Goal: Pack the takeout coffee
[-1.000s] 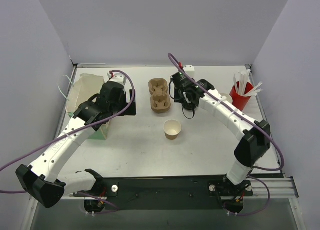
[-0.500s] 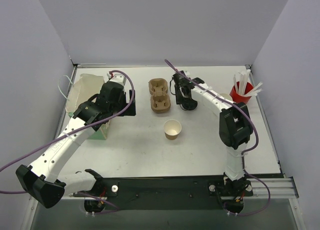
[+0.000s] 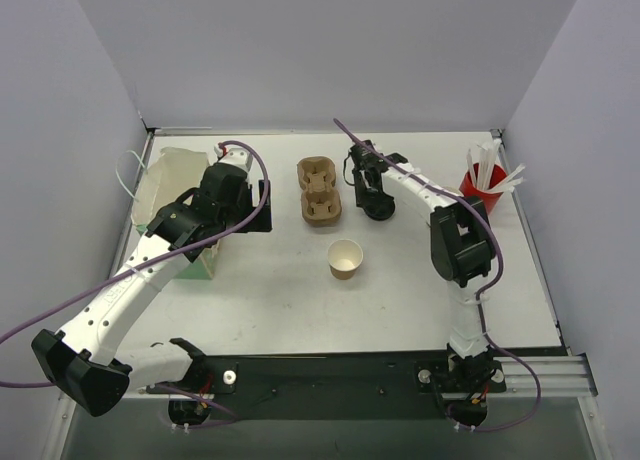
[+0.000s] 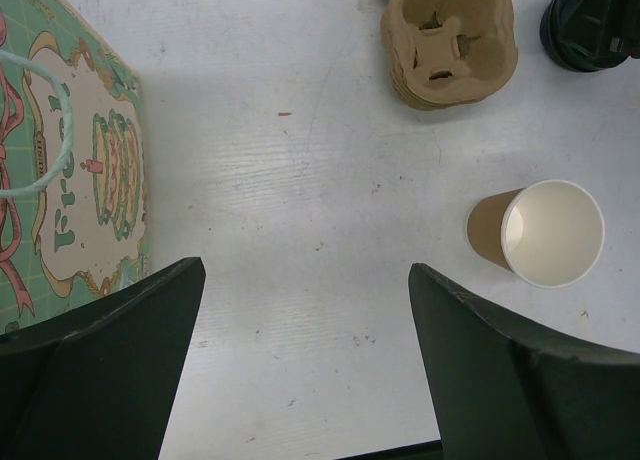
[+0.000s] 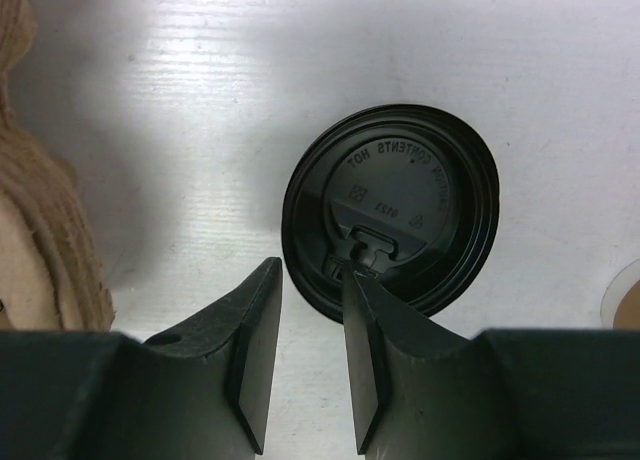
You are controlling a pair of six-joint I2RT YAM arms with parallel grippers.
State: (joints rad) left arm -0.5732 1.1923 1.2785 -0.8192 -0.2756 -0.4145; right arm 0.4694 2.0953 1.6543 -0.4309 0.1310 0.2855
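The takeout coffee cup (image 3: 345,259) stands upright and lidless on the white table, brown outside and pale inside; the left wrist view shows it (image 4: 540,235) at the right. My right gripper (image 3: 374,192) hangs over a black lid (image 5: 392,208) lying flat on the table behind the cup. Its jaws (image 5: 312,280) are narrow but apart, one finger outside the lid's rim and one over the lid, with table showing between them. My left gripper (image 4: 305,370) is wide open above bare table, holding nothing, to the left of the cup.
A stack of brown pulp cup carriers (image 3: 319,191) sits just left of the lid. A green patterned paper bag (image 4: 80,180) lies under my left arm, with its pale open inside showing. A red cup of white sticks (image 3: 482,188) stands at the far right.
My right arm has folded up at the elbow and its gripper has shifted slightly back and down over the black lid, jaws narrowing. The left arm and the cup have not moved.
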